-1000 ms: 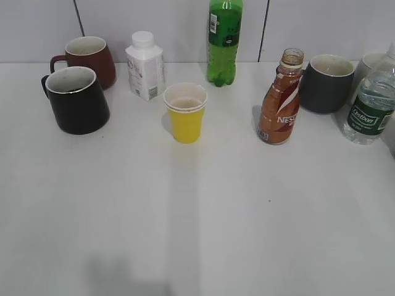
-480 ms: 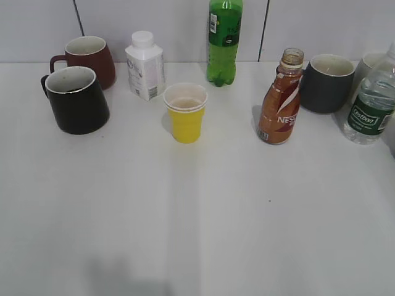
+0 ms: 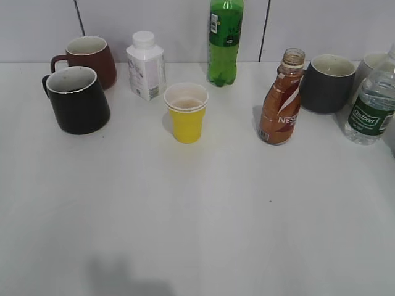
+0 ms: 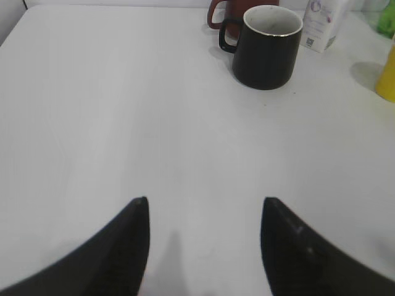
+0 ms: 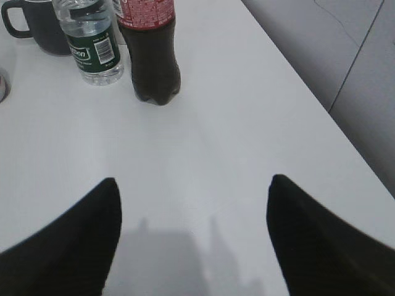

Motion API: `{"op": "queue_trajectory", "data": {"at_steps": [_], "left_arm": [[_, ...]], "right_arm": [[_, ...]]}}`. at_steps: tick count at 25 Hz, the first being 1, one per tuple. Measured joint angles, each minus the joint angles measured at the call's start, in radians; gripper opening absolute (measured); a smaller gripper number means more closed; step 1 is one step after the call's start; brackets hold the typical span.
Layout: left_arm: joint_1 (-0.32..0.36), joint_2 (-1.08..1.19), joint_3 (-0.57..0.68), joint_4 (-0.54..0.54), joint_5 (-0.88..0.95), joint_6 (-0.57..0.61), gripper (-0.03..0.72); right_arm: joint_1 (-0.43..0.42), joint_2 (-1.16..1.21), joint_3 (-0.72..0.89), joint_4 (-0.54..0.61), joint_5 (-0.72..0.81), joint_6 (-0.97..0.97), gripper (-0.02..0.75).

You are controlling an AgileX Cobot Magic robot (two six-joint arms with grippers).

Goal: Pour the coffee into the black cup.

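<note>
The coffee bottle (image 3: 281, 102), curvy, uncapped, with a brown label, stands upright right of the table's centre. The black cup (image 3: 77, 100), glossy with a pale rim, stands upright at the left; it also shows in the left wrist view (image 4: 266, 46). My left gripper (image 4: 205, 200) is open and empty over bare table, well short of the black cup. My right gripper (image 5: 192, 180) is open and empty over bare table. Neither gripper shows in the exterior view.
A maroon mug (image 3: 89, 57), a white bottle (image 3: 145, 65), a green soda bottle (image 3: 224, 42), a yellow paper cup (image 3: 186, 112), a dark grey mug (image 3: 327, 83) and a water bottle (image 3: 370, 105) stand along the back. A dark cola bottle (image 5: 151, 55) stands near the table's right edge (image 5: 308, 92).
</note>
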Motion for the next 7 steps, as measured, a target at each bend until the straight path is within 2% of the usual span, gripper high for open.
{"op": "queue_trajectory", "data": {"at_steps": [7], "left_arm": [[0.0,0.0,0.0,0.0,0.0,0.0,0.435]], "right_arm": [[0.0,0.0,0.0,0.0,0.0,0.0,0.57]]}}
